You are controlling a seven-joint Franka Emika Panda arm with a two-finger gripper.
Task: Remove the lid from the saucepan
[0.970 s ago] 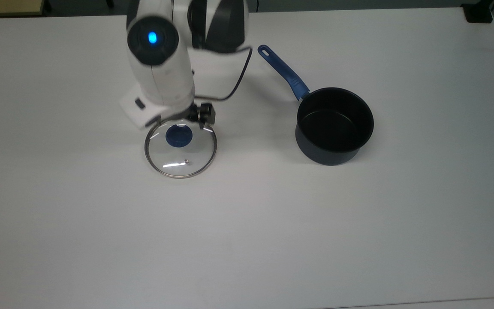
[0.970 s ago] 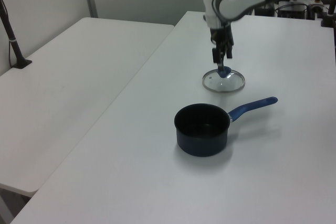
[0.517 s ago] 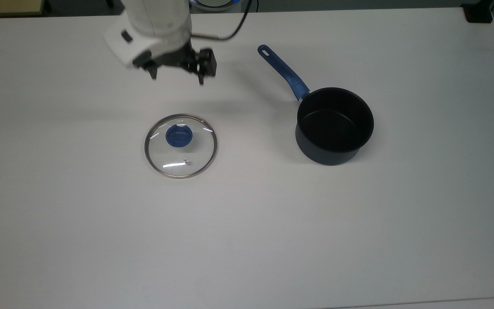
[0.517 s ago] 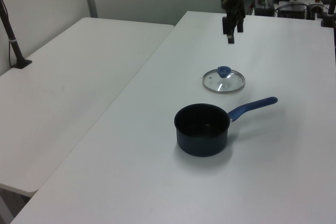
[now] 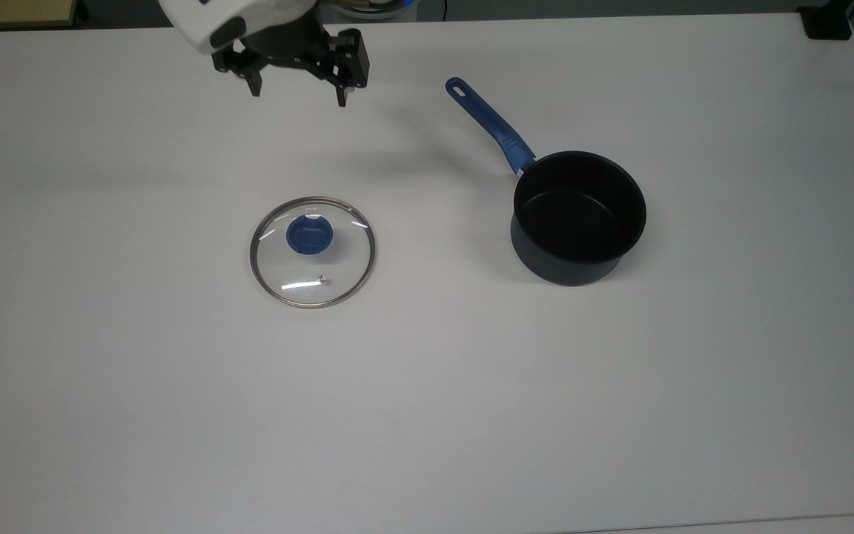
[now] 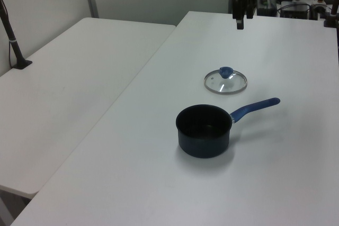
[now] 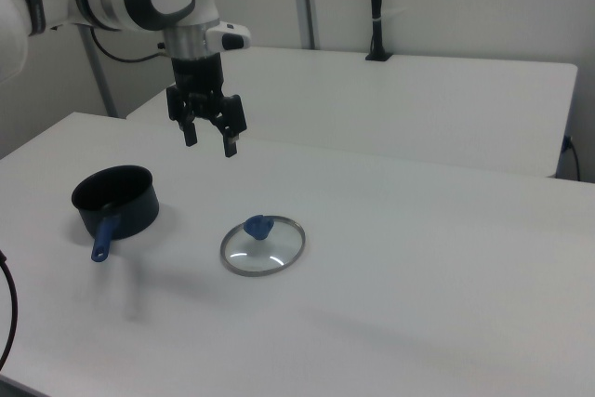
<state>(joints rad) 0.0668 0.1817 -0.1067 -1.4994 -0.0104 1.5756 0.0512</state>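
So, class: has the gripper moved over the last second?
Yes. The gripper was down at the lid; it has now risen and drawn away toward the top view's upper edge, jaws open, while the lid stays put on the table.

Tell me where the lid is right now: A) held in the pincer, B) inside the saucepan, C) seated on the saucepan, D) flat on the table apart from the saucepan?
D: the lid lies flat on the table, well apart from the open saucepan, with the open pincer raised and empty.
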